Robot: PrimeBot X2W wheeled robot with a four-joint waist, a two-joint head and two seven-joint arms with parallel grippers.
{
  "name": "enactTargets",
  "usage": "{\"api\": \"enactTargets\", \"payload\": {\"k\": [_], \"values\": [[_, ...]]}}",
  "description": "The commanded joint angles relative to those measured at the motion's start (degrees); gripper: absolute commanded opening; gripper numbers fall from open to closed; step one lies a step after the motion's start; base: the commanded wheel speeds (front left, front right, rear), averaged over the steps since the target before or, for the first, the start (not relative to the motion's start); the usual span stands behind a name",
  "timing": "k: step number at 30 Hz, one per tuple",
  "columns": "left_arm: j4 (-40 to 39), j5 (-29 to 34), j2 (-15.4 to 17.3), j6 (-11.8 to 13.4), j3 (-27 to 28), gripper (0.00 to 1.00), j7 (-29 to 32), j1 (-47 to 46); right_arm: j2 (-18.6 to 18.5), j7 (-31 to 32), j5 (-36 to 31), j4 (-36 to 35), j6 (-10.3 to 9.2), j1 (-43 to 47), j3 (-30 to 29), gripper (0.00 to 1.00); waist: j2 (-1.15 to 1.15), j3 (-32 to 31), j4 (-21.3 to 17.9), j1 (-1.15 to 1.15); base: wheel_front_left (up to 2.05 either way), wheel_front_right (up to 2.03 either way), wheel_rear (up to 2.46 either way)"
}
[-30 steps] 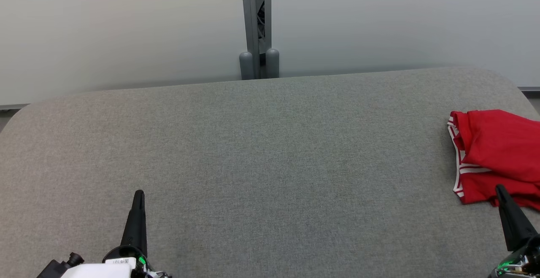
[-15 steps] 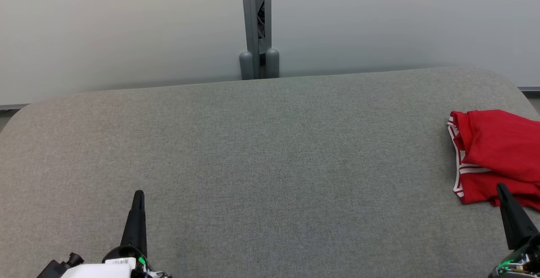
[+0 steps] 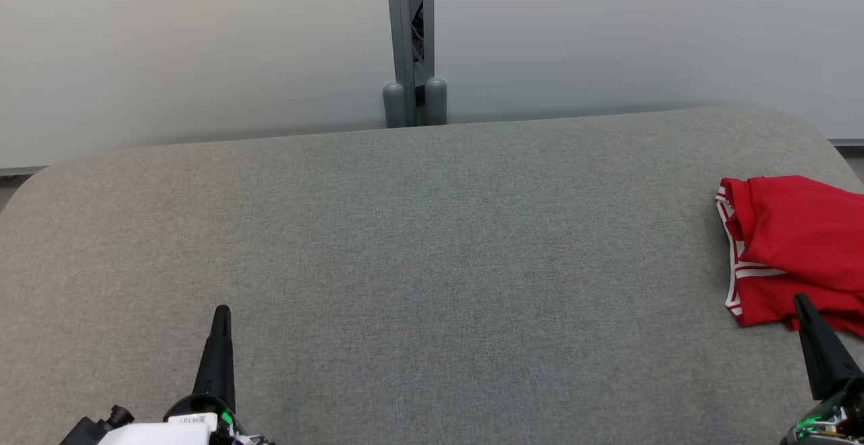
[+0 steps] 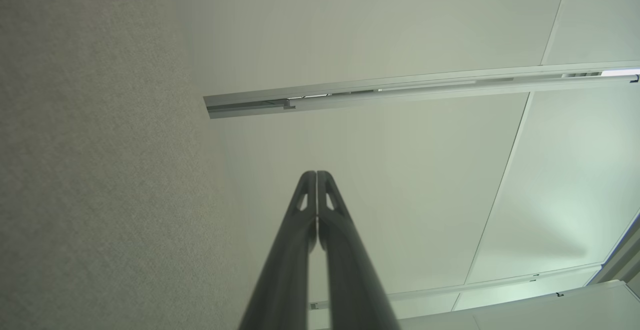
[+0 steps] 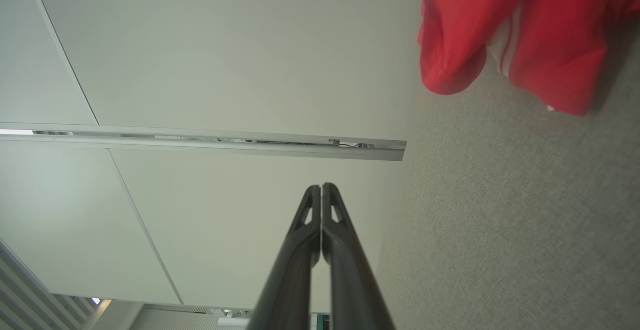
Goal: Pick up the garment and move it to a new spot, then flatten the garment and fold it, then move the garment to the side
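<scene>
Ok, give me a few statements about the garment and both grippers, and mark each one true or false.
1. The red garment lies at the right end of the grey surface. True.
2. The fingers of the right gripper are clamped on the garment. False: they are shut on nothing, and the right wrist view shows the cloth lying apart from them.
3. The fingers of the left gripper are shut together. True.
4. The garment is plain, without any trim. False: it has white stripes along an edge.
</scene>
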Motion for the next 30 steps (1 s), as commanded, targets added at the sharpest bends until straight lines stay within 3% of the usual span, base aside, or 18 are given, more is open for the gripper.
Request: {"api": "enactTargets", "payload": {"k": [1, 30], "values": [[0.0, 0.1, 0.1, -0.2, 0.2, 0.00, 0.2, 0.2, -0.1, 0.2, -0.3, 0.1, 0.00, -0.2, -0.1, 0.00, 0.00, 0.0, 0.0, 0.00, 0.00, 0.00, 0.00], [0.0, 0.2, 0.1, -0.2, 0.3, 0.00, 0.3, 0.2, 0.4, 0.9, -0.9, 0.2, 0.00, -0.4, -1.0, 0.00, 0.00, 0.0, 0.0, 0.00, 0.00, 0.00, 0.00]]}}
